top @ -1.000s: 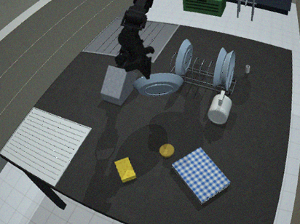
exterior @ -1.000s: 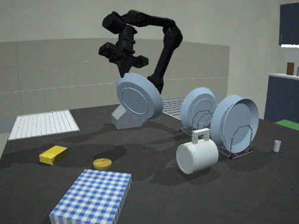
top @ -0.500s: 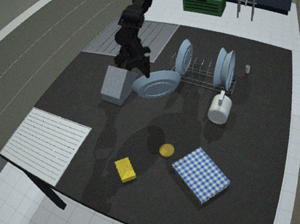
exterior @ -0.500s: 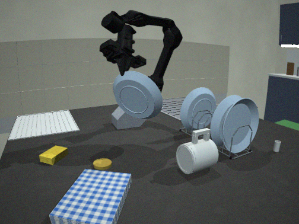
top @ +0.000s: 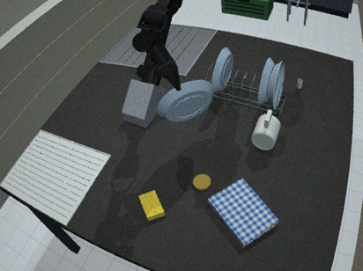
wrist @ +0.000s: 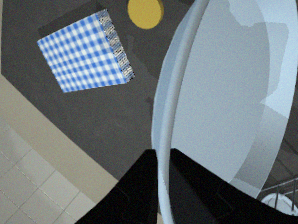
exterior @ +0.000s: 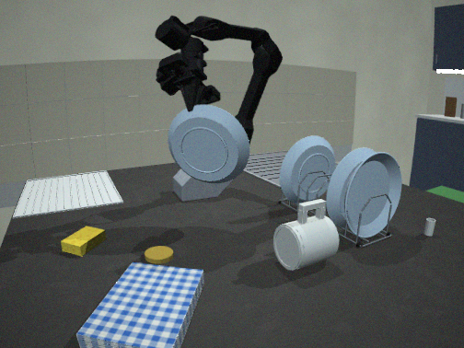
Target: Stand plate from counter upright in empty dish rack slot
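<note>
No brand, label or lettering can be read on anything here.

The worktop (exterior: 377, 295) is a dark, matte slab standing on a floor of pale square tiles, with beige walls behind it and navy cabinets at the far right. A white ribbed drying mat (exterior: 66, 191) lies at its left edge; a second grey one (top: 182, 40) lies behind the arm.

From left to right in the exterior view: a yellow sponge (exterior: 83, 239), blocky and porous-looking; a flat mustard disc (exterior: 158, 254); a blue-and-white checked cloth (exterior: 147, 306) folded into a thick square; and a grey wedge-shaped block (exterior: 195, 189) at the back.

Above that block hangs the pale blue plate (exterior: 208, 144), smooth and round with a raised inner ring. It is lifted off the worktop and nearly on edge, its face tilted towards the camera. The black tool (exterior: 197, 100) is pinching its upper rim, the jaws pressed together on either side of the thin edge (the wrist view shows the rim running straight between the two dark fingers).

Further right lies a white mug (exterior: 306, 239) on its side, handle up. Behind it stands the wire dish rack (top: 241, 90), with one blue plate (exterior: 307, 167) upright at its far end, two more (exterior: 365, 191) close together at the near end and open slots between them. A small white cylinder (exterior: 429, 226) stands near the right edge.
</note>
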